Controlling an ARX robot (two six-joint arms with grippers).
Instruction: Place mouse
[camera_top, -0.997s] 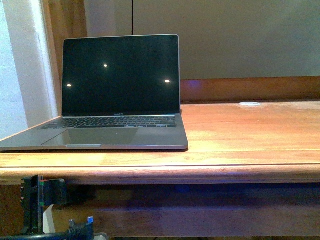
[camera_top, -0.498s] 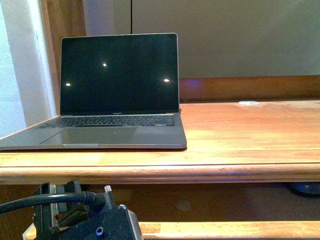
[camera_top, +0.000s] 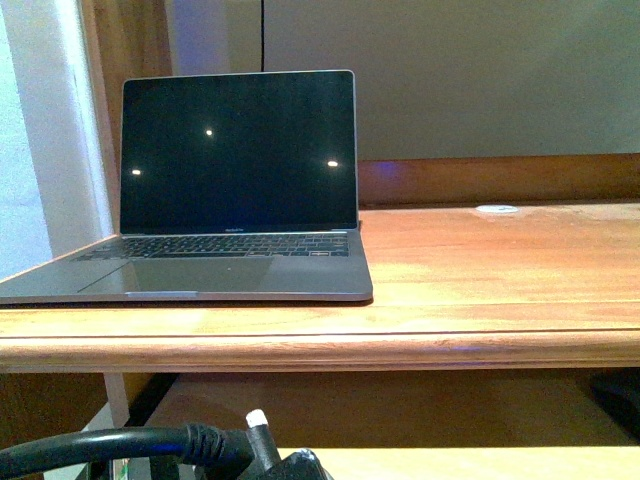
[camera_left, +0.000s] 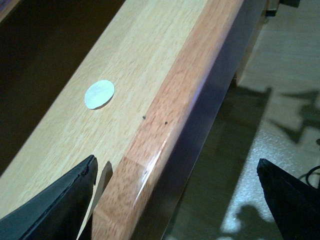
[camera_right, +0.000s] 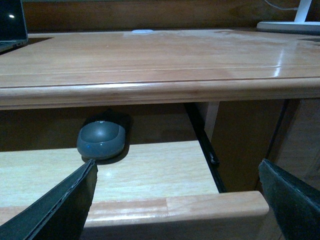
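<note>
My right gripper (camera_right: 176, 167) is spread wide with nothing between its fingers. My left gripper (camera_left: 175, 162) is just as wide and empty. The mouse (camera_right: 101, 140) sits on the pull-out shelf (camera_right: 150, 167) just under the desktop (camera_right: 150, 55), tucked back in its shadow and apart from both my grippers. To take it well, I judge I should bring my right fingers in low beneath the desktop's rounded lip, straddle the dome across its narrower sides, and close gently. Its matte grey shell is a smooth oval hump, likely to squirt free if pinched too high. The shelf is pale, flat, fine-grained wood. The desktop above it is glossy, reddish and streaked with glare.
</note>
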